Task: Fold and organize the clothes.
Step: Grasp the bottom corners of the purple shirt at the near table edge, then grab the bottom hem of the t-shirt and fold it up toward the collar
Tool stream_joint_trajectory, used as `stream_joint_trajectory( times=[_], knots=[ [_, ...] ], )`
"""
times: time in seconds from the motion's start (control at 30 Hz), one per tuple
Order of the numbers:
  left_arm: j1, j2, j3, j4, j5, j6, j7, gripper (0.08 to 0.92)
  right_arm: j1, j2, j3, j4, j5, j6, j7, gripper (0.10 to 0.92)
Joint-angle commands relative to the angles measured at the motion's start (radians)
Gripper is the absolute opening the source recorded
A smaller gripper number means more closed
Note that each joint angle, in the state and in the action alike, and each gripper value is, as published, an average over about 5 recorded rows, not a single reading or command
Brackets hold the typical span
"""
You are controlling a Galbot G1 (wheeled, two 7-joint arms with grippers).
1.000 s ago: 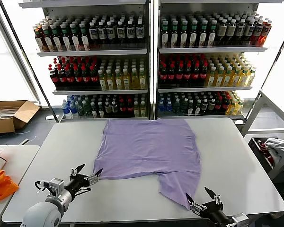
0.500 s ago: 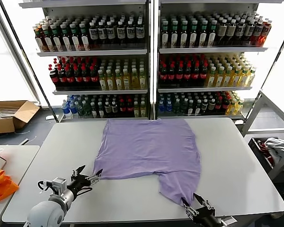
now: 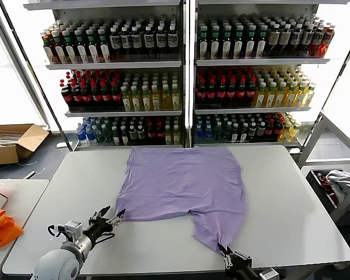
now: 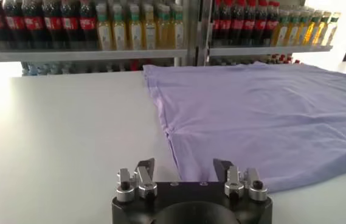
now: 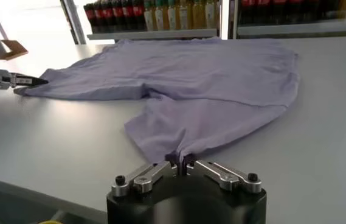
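The clothes are one lavender T-shirt [image 3: 184, 186] spread flat on the grey table [image 3: 291, 210], with one part reaching toward the near edge. My right gripper [image 3: 224, 252] is at that near tip. In the right wrist view this gripper [image 5: 179, 159] is shut, with the fabric [image 5: 197, 85] pinched into a small pleat between its fingertips. My left gripper [image 3: 114, 214] is at the shirt's near left corner. In the left wrist view its jaws [image 4: 183, 165] stand apart, and the shirt's edge [image 4: 264, 115] lies between them on the table.
Shelves of bottles [image 3: 181, 76] stand behind the table. A cardboard box [image 3: 11, 143] and orange fabric [image 3: 0, 227] lie to the left. A bin with a white cloth [image 3: 341, 178] is on the right. The table's near edge runs just in front of both grippers.
My right gripper has moved left and slightly back to the shirt's near tip and shut on it. The left gripper has stayed at the corner, its jaws now closer together.
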Motion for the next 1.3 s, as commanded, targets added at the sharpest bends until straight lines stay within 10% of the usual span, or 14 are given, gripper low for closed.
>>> stream_joint_trajectory(
  times=[0.03,0.5,1.3],
  knots=[
    [0.027,-0.003,0.016,0.004,0.009,0.009,0.009,0.438,-0.024,0.003,0.002,0.001,-0.010,0.015,-0.015,0.112],
    [0.052,-0.020,0.003,-0.049,0.021,0.002,0.015,0.093,-0.016,0.008,0.022,0.012,-0.002,0.151,-0.043,0.112],
    [0.345,-0.016,-0.159,-0.380,0.084,0.060,0.003,0.086,-0.428,-0.054,0.287,0.182,0.059,0.471,-0.194,0.112]
  ],
)
